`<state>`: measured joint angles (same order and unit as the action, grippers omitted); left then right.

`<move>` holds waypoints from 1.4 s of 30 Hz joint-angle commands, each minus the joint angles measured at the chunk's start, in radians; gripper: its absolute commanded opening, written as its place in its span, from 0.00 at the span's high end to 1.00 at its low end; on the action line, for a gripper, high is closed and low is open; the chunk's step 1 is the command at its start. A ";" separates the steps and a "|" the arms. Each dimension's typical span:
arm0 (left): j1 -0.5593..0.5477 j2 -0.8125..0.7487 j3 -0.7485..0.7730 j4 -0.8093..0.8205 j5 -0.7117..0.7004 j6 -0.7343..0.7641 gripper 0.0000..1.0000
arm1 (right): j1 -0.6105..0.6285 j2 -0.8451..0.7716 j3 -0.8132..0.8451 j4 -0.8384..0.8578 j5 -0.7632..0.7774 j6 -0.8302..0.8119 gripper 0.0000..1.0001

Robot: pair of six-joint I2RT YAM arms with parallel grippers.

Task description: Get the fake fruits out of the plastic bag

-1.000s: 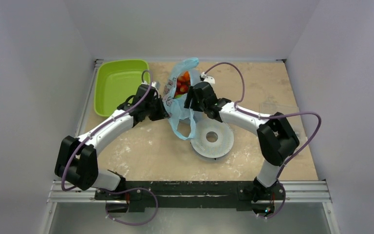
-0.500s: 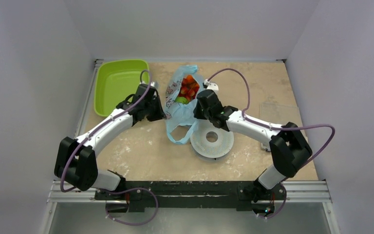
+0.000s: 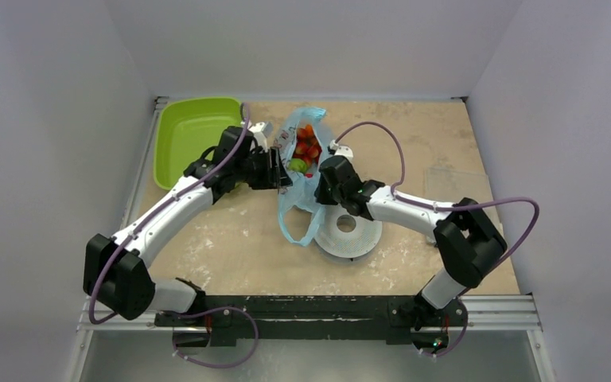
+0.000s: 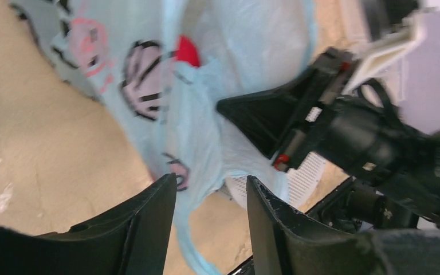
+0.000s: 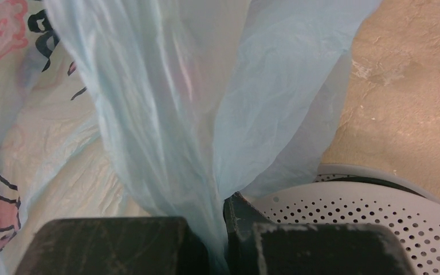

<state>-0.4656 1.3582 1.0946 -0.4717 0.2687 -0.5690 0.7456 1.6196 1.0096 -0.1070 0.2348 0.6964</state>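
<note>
Top view: plastic bag [image 3: 297, 208] sits mid-counter [image 3: 231, 239], w/ green tray [image 3: 195, 139] at far left and white perforated disc [image 3: 352, 232] on its near right; bag's lower loop lies at the disc's left edge. Bag mouth is spread open, facing up. Fake fruits [image 3: 306, 149] are all inside it: red cluster in the middle, orange bit at the far end, green one [image 3: 296, 165] on the left-arm side. No fruit out on the counter or in the tray. Right gripper [image 5: 222, 229]: jaws fully closed, thin blue bag film pinched in the seam btw them and fanning upward from the pinch; disc is just beside it on the right, bag's pink/dark print off to the left. Left gripper [image 4: 211, 220]: jaws partway apart, nothing clamped. Bag's printed panel and a blue handle strip show thru the gap; can't tell if film touches either finger, pic is blurred. Red piece [image 4: 188, 50] peeks over the bag rim in the left wrist view, w/ the right gripper's black fingers on the film just right of it. Both grippers flank the bag, left one at its left wall, right one at its right wall.
</note>
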 commanded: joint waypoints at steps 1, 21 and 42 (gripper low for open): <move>-0.078 -0.039 0.099 0.101 0.041 0.082 0.51 | -0.002 -0.070 -0.054 0.096 -0.061 0.001 1.00; -0.198 0.383 0.385 0.214 -0.206 0.261 0.82 | -0.136 -0.171 -0.209 0.269 -0.252 0.071 1.00; -0.189 0.790 0.788 0.014 -0.551 0.417 0.48 | -0.158 -0.178 -0.200 0.271 -0.273 0.002 1.00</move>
<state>-0.6632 2.1075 1.8004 -0.3958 -0.2134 -0.2005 0.5999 1.4723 0.8066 0.1295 -0.0216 0.7284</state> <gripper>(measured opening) 0.495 0.004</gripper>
